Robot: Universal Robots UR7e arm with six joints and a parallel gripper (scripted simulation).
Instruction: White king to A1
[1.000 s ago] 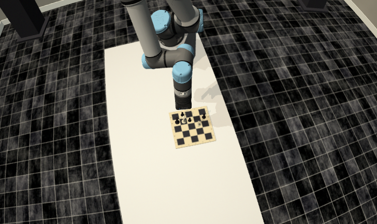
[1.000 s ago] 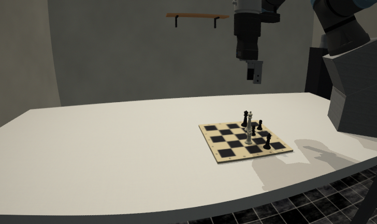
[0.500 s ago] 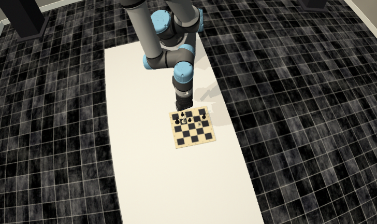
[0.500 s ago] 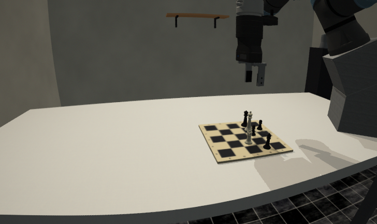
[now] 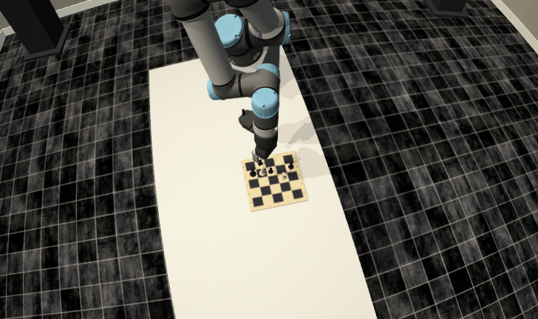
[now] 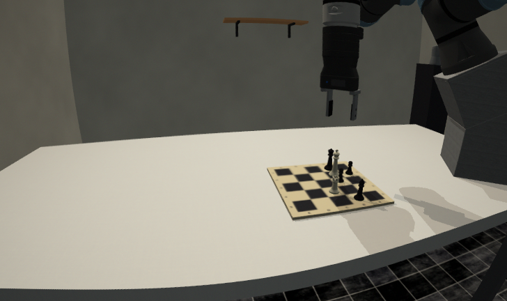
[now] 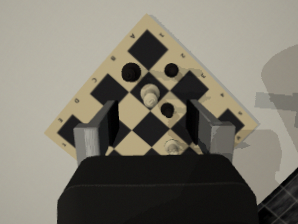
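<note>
The small chessboard (image 5: 275,180) lies on the white table near the arm. The white king (image 6: 336,164), tall with a cross on top, stands upright on the far side of the board beside a tall black piece (image 6: 329,159). It also shows in the top view (image 5: 261,171) and in the wrist view (image 7: 150,94). My gripper (image 6: 340,108) is open and empty, pointing straight down, high above the king's end of the board. In the wrist view the fingers frame the board, with the king slightly ahead of them.
A shorter white piece (image 6: 334,184) stands near the king. Two black pawns (image 6: 348,168) (image 6: 340,175) and a black bishop (image 6: 359,189) stand close around them. The other half of the board (image 6: 303,187) holds no pieces. The arm's grey base block (image 6: 479,119) stands at the right.
</note>
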